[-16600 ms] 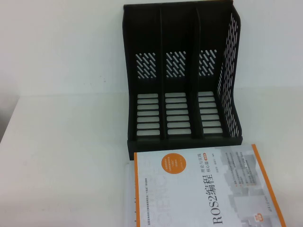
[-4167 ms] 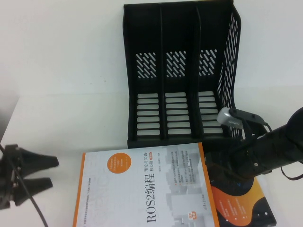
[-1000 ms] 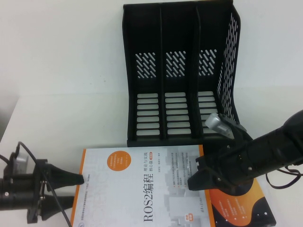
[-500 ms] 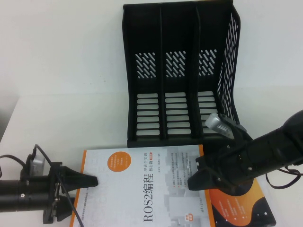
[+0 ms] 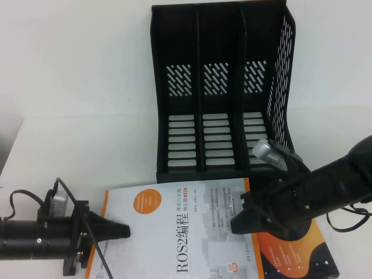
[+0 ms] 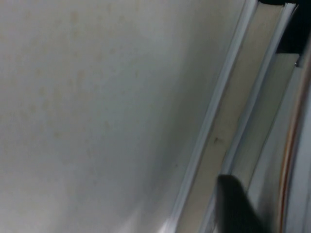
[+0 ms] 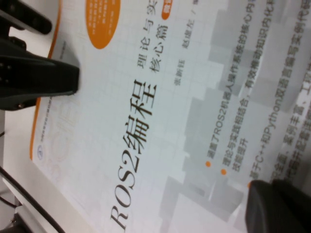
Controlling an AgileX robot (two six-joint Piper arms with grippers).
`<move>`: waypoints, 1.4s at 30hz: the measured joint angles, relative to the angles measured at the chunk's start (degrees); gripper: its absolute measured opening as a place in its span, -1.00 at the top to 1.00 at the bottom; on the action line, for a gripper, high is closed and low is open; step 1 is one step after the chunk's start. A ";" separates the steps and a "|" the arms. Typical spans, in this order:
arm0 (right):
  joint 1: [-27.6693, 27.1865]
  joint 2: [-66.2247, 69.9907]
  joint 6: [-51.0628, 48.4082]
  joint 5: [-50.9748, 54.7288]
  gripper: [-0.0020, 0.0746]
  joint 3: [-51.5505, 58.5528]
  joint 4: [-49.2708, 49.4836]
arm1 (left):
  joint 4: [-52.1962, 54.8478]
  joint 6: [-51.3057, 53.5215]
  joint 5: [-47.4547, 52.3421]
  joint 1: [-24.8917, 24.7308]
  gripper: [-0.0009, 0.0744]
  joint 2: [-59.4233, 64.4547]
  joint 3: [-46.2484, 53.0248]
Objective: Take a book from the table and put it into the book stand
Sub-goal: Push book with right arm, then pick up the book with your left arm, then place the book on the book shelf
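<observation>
Left hand (image 5: pixel 119 231) clamped on book (image 5: pixel 192 232) left edge; right hand (image 5: pixel 241 221) at right edge, grip unclear

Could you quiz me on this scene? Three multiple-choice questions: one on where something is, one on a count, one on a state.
1. Where is the left pincer?
A. at the white book's left edge
B. inside the stand
C. above the black book

2. How many compartments has the stand?
A. two
B. three
C. five

3. The stand's compartments are
A. all empty
B. all full
C. holding one book

Answers: 1 A, its tip overlaps that edge, while the right pincer sits at the opposite edge. 2 B, two dividers make three. 3 A, bare slotted floors show.
</observation>
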 joint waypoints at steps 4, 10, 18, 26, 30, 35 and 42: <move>-0.23 -0.24 0.00 0.00 0.94 0.00 0.00 | -0.15 0.00 0.99 0.00 0.67 0.00 -0.04; -1.62 -4.29 -0.13 -1.89 0.94 0.53 -3.51 | 0.48 -1.18 0.74 0.10 0.68 -4.08 -0.04; -4.82 -14.65 -0.13 -1.16 0.94 0.53 -6.09 | 2.36 -8.06 -1.08 -0.09 0.69 -19.65 0.52; -4.90 -21.75 0.99 2.47 0.94 0.62 -9.84 | 3.23 -16.34 -1.82 -0.33 0.69 -37.86 -3.48; -4.90 -23.85 1.84 4.51 0.94 0.62 -11.79 | 7.13 -21.87 -0.21 -0.45 0.69 -44.07 -11.14; -4.90 -25.43 3.77 5.39 0.94 0.62 -14.91 | 10.41 -29.03 -0.65 -0.45 0.69 -46.33 -22.37; -4.90 -25.82 6.75 7.73 0.94 0.62 -19.41 | 18.24 -38.58 -6.10 -2.46 0.69 -42.94 -38.85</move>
